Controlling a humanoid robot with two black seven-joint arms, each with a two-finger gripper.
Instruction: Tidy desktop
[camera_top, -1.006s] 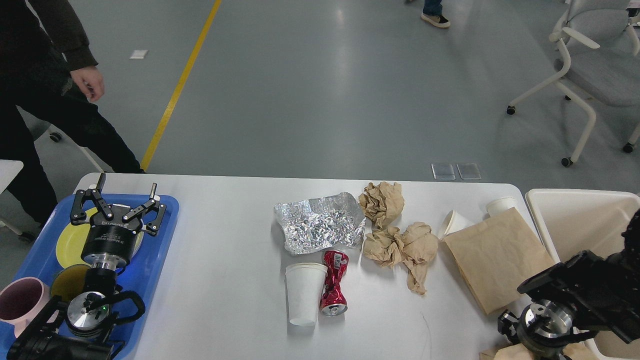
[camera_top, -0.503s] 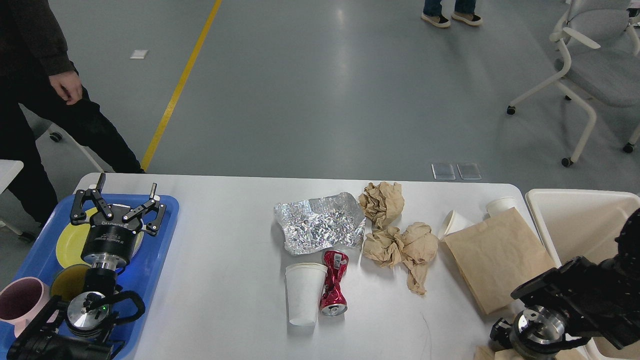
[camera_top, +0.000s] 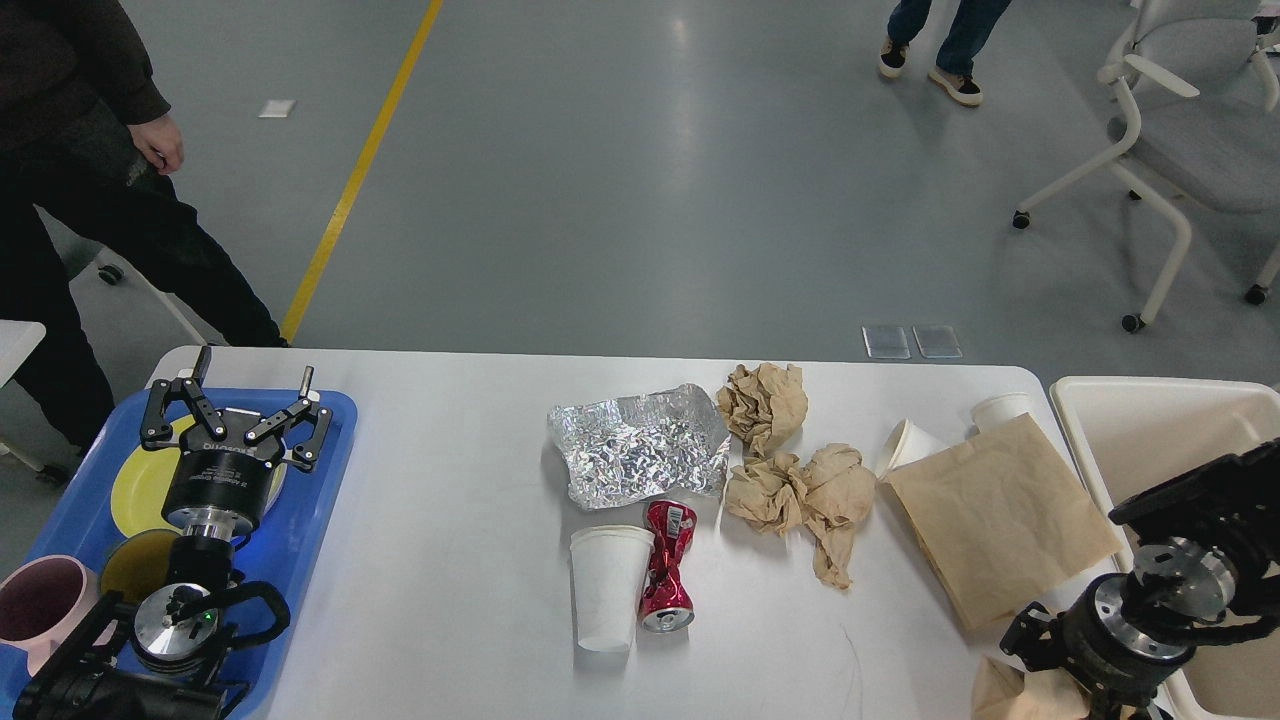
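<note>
White and faintly glossy, the desktop (camera_top: 460, 480) was seen filling the lower frame, strewn at centre with crumpled foil (camera_top: 640, 445), a paper cup (camera_top: 606, 590), a crushed red can (camera_top: 668, 580), brown paper wads (camera_top: 790, 480) and a paper bag (camera_top: 1000, 515). The left gripper (camera_top: 240, 395) was held over a blue tray (camera_top: 310, 520), fingers apart. The right gripper (camera_top: 1040, 680) was pressed into brown paper; finger state could not be told. Grey floor with a yellow line (camera_top: 355, 175) was recorded beyond.

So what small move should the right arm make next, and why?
Probably carry the crumpled brown paper at the right gripper right, over the cream bin. The grip itself is hidden, so confirm the hold first.
</note>
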